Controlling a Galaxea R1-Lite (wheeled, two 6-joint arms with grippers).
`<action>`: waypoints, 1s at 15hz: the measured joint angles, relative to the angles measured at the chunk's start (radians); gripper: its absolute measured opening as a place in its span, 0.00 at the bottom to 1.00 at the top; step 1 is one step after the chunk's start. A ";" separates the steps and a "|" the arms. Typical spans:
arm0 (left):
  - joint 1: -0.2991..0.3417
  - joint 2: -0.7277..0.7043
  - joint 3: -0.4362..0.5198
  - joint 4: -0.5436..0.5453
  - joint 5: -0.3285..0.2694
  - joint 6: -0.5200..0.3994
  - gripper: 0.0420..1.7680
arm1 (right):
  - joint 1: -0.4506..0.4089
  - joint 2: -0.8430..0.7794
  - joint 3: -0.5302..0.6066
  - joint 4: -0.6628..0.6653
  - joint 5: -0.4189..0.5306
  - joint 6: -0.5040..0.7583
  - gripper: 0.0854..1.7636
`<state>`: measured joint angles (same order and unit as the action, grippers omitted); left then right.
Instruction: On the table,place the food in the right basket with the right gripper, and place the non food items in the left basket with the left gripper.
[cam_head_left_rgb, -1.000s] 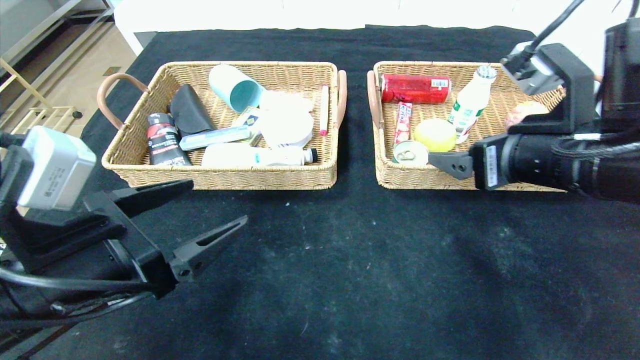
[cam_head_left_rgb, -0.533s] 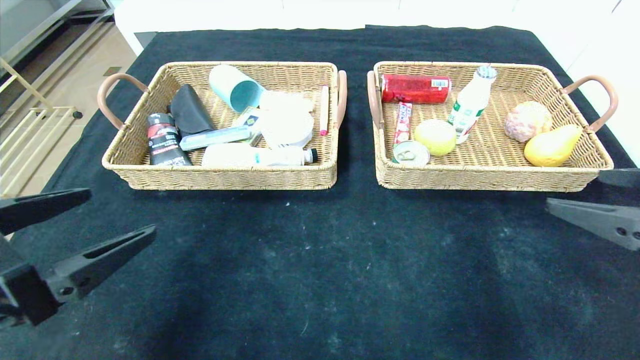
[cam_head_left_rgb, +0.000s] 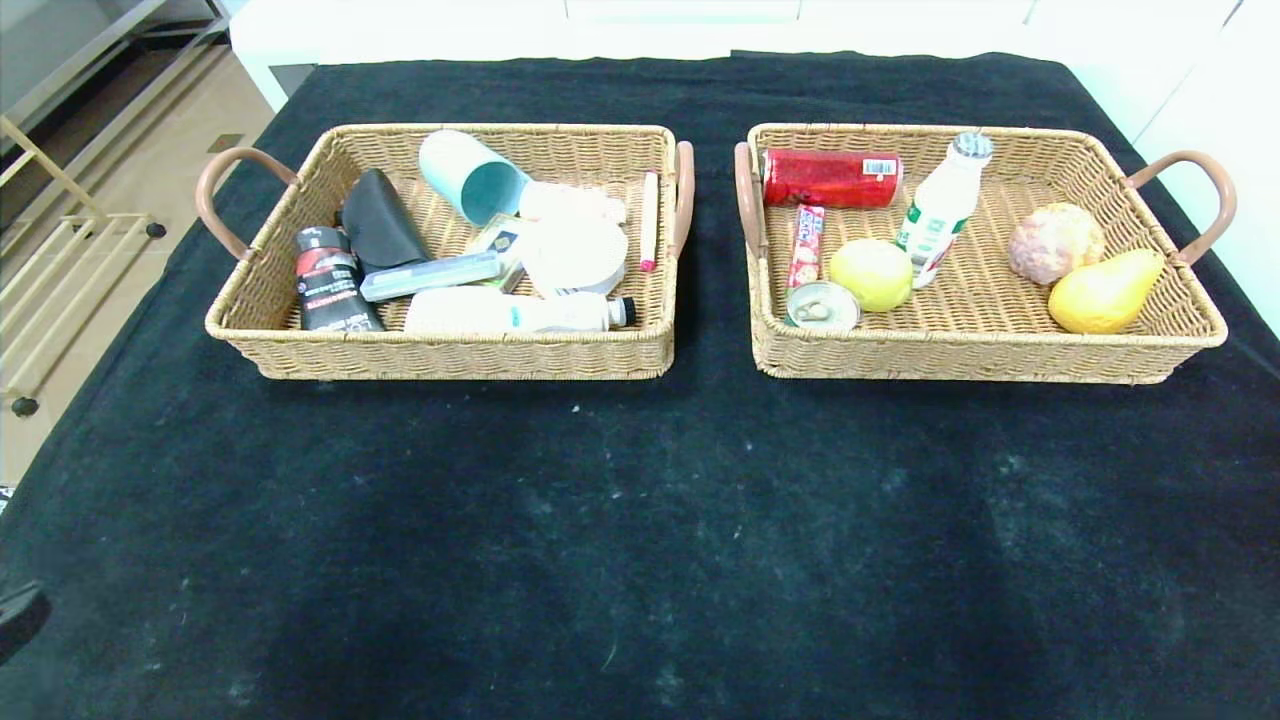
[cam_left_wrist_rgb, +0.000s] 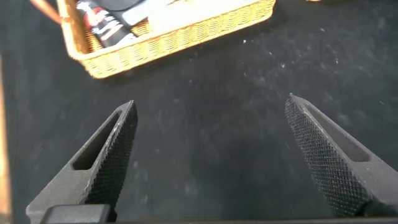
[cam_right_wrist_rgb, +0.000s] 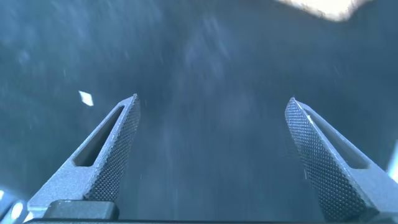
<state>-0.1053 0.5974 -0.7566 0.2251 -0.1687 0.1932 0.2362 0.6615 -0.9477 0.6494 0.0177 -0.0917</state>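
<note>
The left wicker basket (cam_head_left_rgb: 450, 352) holds non-food: a teal cup (cam_head_left_rgb: 470, 178), a black pouch (cam_head_left_rgb: 380, 220), a black-red tube (cam_head_left_rgb: 325, 280), a white bottle (cam_head_left_rgb: 510, 312) and other items. The right wicker basket (cam_head_left_rgb: 980, 358) holds food: a red can (cam_head_left_rgb: 830, 177), a white drink bottle (cam_head_left_rgb: 940, 210), a lemon (cam_head_left_rgb: 872, 273), a tin (cam_head_left_rgb: 822, 305), a snack stick (cam_head_left_rgb: 805, 245), a pinkish ball (cam_head_left_rgb: 1055, 240) and a pear (cam_head_left_rgb: 1105, 292). My left gripper (cam_left_wrist_rgb: 211, 102) is open and empty over black cloth, with the left basket's corner (cam_left_wrist_rgb: 168, 40) ahead. My right gripper (cam_right_wrist_rgb: 214, 102) is open and empty over cloth.
The black tablecloth (cam_head_left_rgb: 640, 520) covers the table in front of both baskets. A floor and metal rack (cam_head_left_rgb: 60, 250) lie beyond the table's left edge. Only a dark tip (cam_head_left_rgb: 20, 615) shows at the head view's lower left edge.
Both arms have drawn back out of the head view, left arm toward the lower left, right arm off the right side. The baskets' contents have not moved.
</note>
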 joint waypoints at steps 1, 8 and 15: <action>0.001 -0.032 -0.019 0.046 0.007 0.000 0.97 | -0.048 -0.045 -0.025 0.069 0.002 0.010 0.96; 0.005 -0.257 -0.032 0.246 0.016 -0.007 0.97 | -0.184 -0.331 0.114 0.152 0.036 0.065 0.96; 0.087 -0.325 0.001 0.248 0.014 -0.002 0.97 | -0.226 -0.553 0.310 0.150 0.036 0.071 0.96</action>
<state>-0.0181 0.2726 -0.7557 0.4734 -0.1543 0.1909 0.0104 0.1085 -0.6379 0.7996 0.0534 -0.0206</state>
